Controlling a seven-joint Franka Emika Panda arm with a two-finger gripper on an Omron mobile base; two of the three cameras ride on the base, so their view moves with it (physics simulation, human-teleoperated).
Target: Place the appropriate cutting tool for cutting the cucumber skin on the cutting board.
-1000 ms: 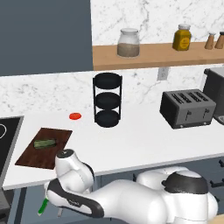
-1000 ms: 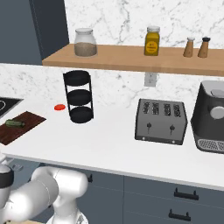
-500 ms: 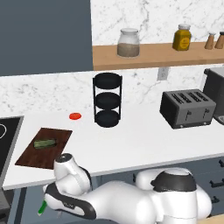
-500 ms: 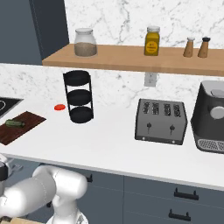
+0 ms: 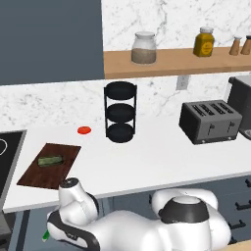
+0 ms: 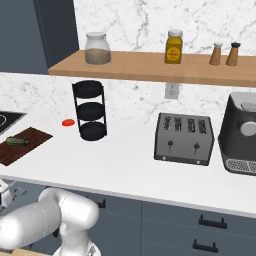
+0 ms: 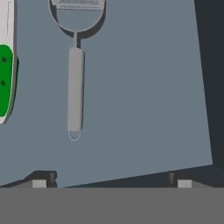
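The grey metal peeler [image 7: 75, 87] lies on a flat blue-grey drawer floor, its forked head toward the top of the hand view. My gripper [image 7: 111, 183] hangs above it, open, with its fingertips [image 7: 39, 182] wide apart below the handle's end and nothing between them. Beside the peeler, at the left edge, lies the green-handled knife [image 7: 4, 81], whose green end also peeks out by my arm [image 5: 45, 236]. The dark brown cutting board [image 5: 49, 164] [image 6: 22, 145] lies on the white counter at the left with the stubby cucumber [image 5: 50, 160] [image 6: 16, 141] on it.
A black three-tier rack [image 5: 120, 117] and a small red disc [image 5: 84, 130] stand behind the board. A toaster [image 5: 210, 120] and a coffee machine [image 6: 242, 132] are to the right. A black stove panel [image 5: 7, 152] lies left of the board. Jars line the wooden shelf [image 5: 171, 59].
My arm has sunk a little lower in front of the counter, and its elbow has swung left. The things on the counter have not moved.
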